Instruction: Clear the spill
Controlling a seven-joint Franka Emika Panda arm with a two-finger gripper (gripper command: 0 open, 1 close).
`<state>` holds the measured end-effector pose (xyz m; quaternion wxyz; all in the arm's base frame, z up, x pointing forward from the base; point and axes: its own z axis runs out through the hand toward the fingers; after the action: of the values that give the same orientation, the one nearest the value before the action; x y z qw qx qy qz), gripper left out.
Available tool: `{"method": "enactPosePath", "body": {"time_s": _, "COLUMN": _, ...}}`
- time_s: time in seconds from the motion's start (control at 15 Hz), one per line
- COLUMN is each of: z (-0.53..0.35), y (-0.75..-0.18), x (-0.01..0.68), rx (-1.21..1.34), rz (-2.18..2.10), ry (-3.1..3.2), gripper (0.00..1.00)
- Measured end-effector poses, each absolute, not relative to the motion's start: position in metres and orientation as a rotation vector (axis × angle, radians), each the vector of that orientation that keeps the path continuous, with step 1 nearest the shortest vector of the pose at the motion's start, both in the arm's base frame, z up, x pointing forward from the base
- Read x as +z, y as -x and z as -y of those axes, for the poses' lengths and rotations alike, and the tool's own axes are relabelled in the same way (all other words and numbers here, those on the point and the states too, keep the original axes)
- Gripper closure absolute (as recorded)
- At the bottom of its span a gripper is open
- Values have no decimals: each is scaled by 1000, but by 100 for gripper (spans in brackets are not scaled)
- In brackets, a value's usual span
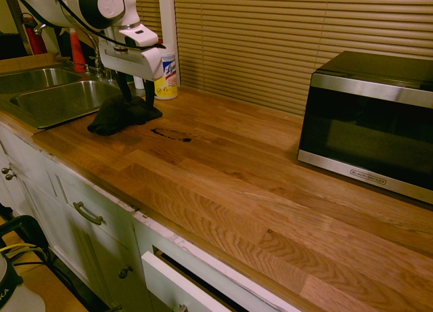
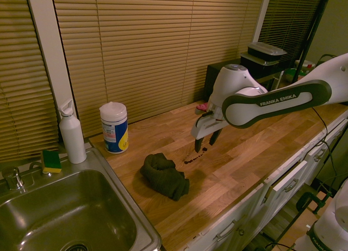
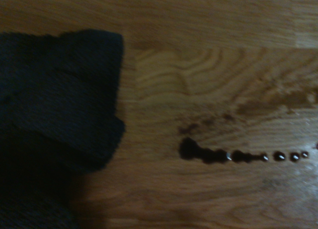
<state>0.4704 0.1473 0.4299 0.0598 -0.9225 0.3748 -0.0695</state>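
On the wooden tabletop [image 2: 179,132], seen from the second exterior view and read from left to right: a steel sink [image 2: 60,218] is set into the left end, with a faucet [image 2: 10,178] and a yellow-green sponge [image 2: 51,160] on its back rim. Beside the sponge stands a white bottle [image 2: 72,132], and next to it, near the back edge by the blinds [image 2: 136,49], a tub of wipes [image 2: 114,127] with a blue and yellow label. In front of the tub, toward the front edge, lies a bunched dark cloth [image 2: 165,175]. Just right of the cloth, apart from it, is the spill [image 2: 194,154]: a thin dark streak that breaks into small droplets at one end, on bare wood about midway between front and back edges. The pincer [image 2: 203,145] hangs above the spill, fingers pointing down, spread wide open and holding nothing; it does not touch the wood. At the far right end of the tabletop stands a dark microwave [image 2: 231,79] with a flat container [image 2: 266,50] on top.

In the wrist view the cloth [image 3: 54,114] fills one side and the spill [image 3: 223,154] lies on the wood grain beside it, clearly separate.
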Motion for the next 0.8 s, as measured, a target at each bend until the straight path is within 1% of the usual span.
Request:
{"method": "enactPosePath", "body": {"time_s": 0.47, "z": -233, "y": -504, "x": 450, "rx": -210, "rz": -1007, "ry": 2760, "gripper": 0}}
{"method": "enactPosePath", "body": {"time_s": 0.8, "z": -281, "y": -507, "x": 450, "rx": -171, "rz": -923, "ry": 2776, "gripper": 0}}
